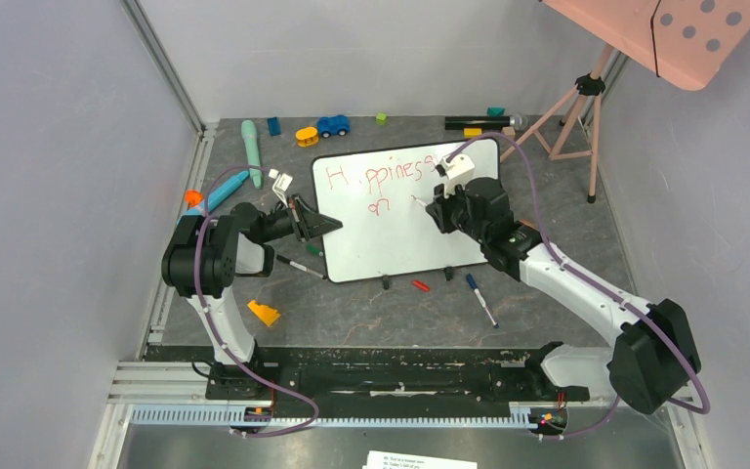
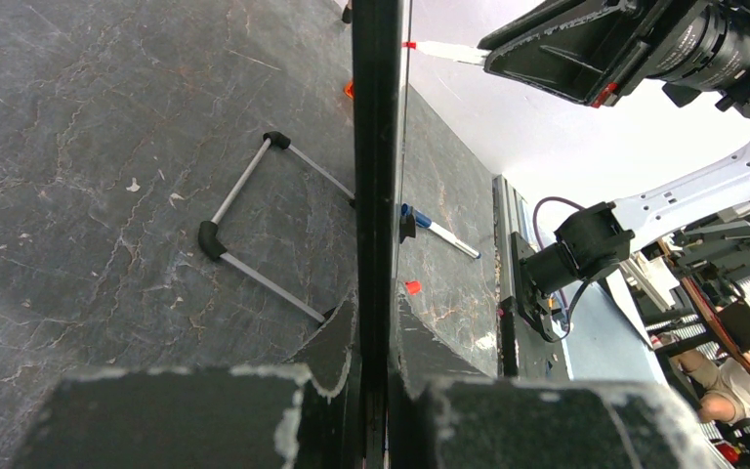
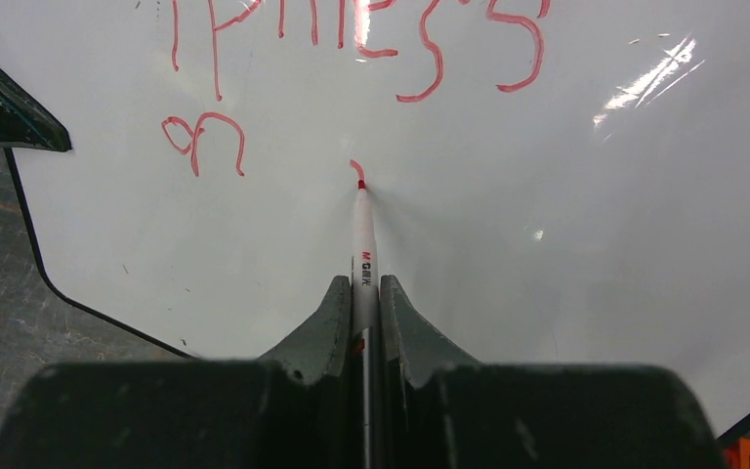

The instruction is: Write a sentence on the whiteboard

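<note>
Whiteboard (image 1: pixel 400 244): probably stiff, light, slippery-faced, best pinched at the rim; left gripper (image 2: pixel 376 391) clamped on its left edge, right gripper (image 3: pixel 359 293) tight around red marker (image 3: pixel 361 234) touching its middle.

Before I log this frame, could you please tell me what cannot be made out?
- Top view: any part of the sentence under the right gripper.
- Right wrist view: the upper line's tops, cut by the top edge.
- Left wrist view: the whiteboard is edge-on, so no writing shows.
- Top view: printed paper, cut off and too small.
</note>
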{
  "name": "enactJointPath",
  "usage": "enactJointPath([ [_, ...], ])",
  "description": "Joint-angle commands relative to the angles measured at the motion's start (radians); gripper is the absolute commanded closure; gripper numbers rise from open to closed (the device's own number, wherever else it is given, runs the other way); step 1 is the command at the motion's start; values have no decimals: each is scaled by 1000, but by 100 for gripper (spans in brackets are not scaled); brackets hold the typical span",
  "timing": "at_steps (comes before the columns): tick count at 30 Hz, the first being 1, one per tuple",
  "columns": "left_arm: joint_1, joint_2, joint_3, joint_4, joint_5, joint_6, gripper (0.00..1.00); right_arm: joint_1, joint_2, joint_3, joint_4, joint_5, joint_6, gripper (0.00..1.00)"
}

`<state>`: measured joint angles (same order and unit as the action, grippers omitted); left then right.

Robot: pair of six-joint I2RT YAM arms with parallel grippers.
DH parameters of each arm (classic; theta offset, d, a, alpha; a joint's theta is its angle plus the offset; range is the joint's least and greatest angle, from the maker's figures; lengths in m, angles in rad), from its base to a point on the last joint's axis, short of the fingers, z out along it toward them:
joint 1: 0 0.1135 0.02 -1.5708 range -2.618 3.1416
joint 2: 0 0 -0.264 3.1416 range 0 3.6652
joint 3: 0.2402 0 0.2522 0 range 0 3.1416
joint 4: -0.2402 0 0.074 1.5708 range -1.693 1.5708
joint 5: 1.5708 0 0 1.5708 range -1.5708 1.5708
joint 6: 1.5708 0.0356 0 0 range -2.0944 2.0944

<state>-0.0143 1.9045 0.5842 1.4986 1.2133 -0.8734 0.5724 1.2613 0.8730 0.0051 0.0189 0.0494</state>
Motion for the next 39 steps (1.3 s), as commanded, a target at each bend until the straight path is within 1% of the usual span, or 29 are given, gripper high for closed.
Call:
enactJointPath([
  [1,8,-10,7,58,3,77,98,0,-25,-25,-3,16,9,100],
  [7,8,-10,7,58,3,77,98,1,-32,-32,-4,32,12,100],
  [8,8,-10,5,58,4,78,98,0,-30,-27,-26,45,10,100],
  [26,8,-9,8,58,6,77,98,-2,36,83,-53,120,4,100],
  [34,9,-9,9,58,5,77,98,-2,54,107,-56,101,0,100],
  [39,8,-9,9,58,4,77,98,-1,41,85,-70,98,2,100],
])
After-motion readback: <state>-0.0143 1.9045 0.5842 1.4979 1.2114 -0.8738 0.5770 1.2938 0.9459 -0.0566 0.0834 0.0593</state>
